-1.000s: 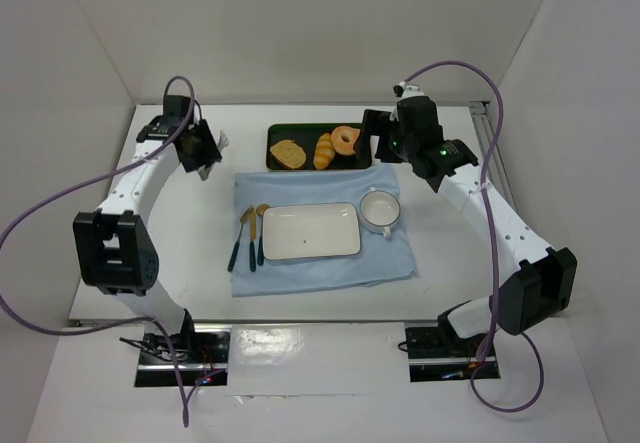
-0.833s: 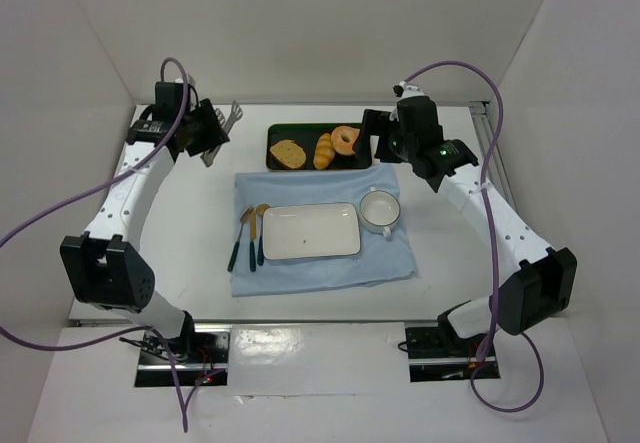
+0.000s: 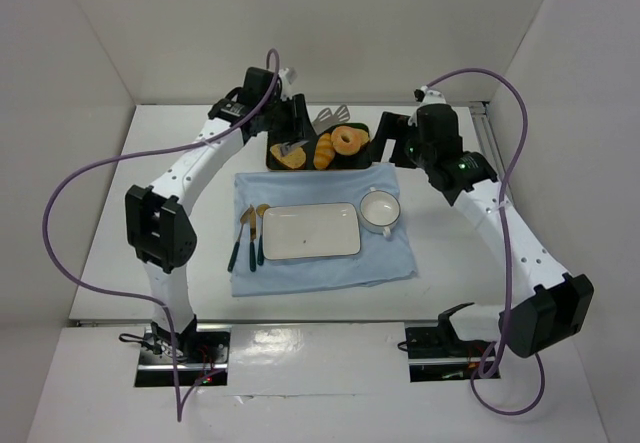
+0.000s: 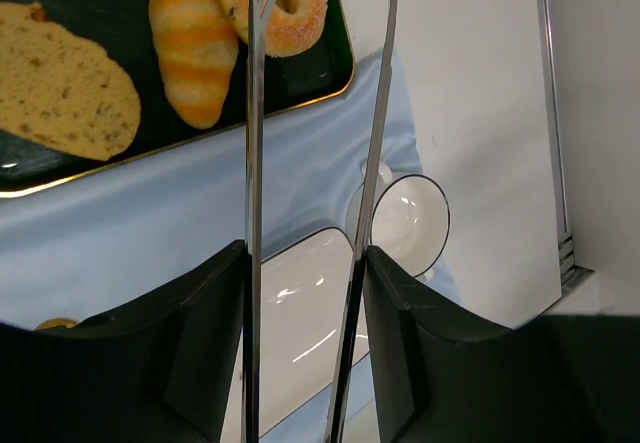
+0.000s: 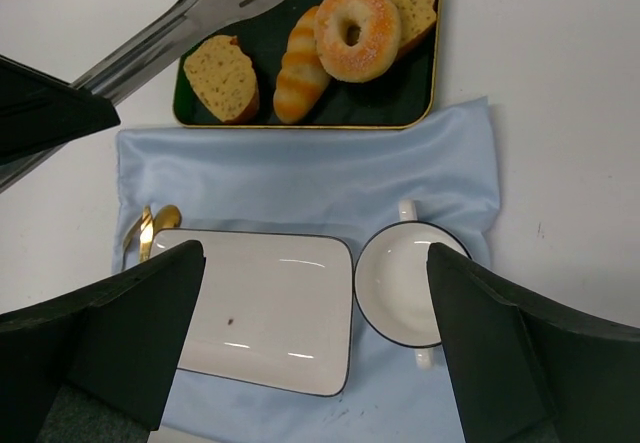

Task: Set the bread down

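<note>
The bread (image 3: 347, 140), a golden ring-shaped bun, lies at the right end of the dark tray (image 3: 366, 158), also seen in the wrist views (image 4: 285, 8) (image 5: 357, 31). My left gripper (image 3: 290, 121) (image 4: 304, 253) holds a pair of metal tongs (image 4: 253, 113) (image 5: 190, 13). The tongs' two arms stand apart, and their tips hang over the tray's back edge, just left of the bread. My right gripper (image 3: 385, 135) (image 5: 315, 253) hovers open beside the tray's right end, nothing between its fingers.
A toast slice (image 3: 288, 155) and an oblong roll (image 3: 324, 149) share the tray. On the blue cloth (image 3: 320, 268) in front lie a white rectangular plate (image 3: 310, 230), a white cup (image 3: 380, 208) and gold cutlery (image 3: 250, 233). White walls enclose the table.
My left arm has swung from the far left of the table over to the tray, carrying the tongs. My right arm has shifted slightly to the right.
</note>
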Robot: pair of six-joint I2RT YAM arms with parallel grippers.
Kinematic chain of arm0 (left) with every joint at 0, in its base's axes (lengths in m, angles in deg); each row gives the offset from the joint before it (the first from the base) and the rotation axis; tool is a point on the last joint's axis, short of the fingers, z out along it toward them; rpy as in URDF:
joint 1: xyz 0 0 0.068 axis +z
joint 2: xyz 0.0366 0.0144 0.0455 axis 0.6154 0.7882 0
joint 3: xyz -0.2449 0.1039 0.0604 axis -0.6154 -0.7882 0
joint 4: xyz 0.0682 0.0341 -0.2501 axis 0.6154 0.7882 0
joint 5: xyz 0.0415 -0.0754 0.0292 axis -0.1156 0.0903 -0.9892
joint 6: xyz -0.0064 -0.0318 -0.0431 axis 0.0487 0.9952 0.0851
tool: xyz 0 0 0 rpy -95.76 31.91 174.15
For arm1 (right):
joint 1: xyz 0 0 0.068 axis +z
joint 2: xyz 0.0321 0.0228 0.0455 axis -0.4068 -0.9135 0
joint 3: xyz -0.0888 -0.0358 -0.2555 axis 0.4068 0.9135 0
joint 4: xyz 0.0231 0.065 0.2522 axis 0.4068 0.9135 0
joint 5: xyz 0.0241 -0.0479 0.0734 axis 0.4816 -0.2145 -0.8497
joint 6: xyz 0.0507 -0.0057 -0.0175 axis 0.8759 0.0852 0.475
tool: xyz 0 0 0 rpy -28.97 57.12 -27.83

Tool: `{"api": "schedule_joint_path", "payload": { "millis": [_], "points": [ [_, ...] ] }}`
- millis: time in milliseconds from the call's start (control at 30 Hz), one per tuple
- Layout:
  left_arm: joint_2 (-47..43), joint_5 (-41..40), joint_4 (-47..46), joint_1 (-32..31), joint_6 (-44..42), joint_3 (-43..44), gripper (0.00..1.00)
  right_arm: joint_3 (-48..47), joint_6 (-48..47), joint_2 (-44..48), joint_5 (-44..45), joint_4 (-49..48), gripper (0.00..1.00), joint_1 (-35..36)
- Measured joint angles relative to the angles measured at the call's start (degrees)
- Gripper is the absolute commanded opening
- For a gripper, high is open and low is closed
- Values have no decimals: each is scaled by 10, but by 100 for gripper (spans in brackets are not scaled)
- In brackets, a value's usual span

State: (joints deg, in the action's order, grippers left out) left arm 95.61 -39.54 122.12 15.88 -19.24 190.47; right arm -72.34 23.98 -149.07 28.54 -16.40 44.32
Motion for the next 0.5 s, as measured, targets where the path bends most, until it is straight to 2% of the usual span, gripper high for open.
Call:
{"api": "schedule_joint_path", "payload": {
  "millis": [300,500],
  "points": [
    [64,-11,10,-27,0,40,60,6,-1,8,-7,0,99,-30],
    [74,-36,31,-39,-1,45,59,13,-1,12,-10,-1,99,-36]
  ]
}}
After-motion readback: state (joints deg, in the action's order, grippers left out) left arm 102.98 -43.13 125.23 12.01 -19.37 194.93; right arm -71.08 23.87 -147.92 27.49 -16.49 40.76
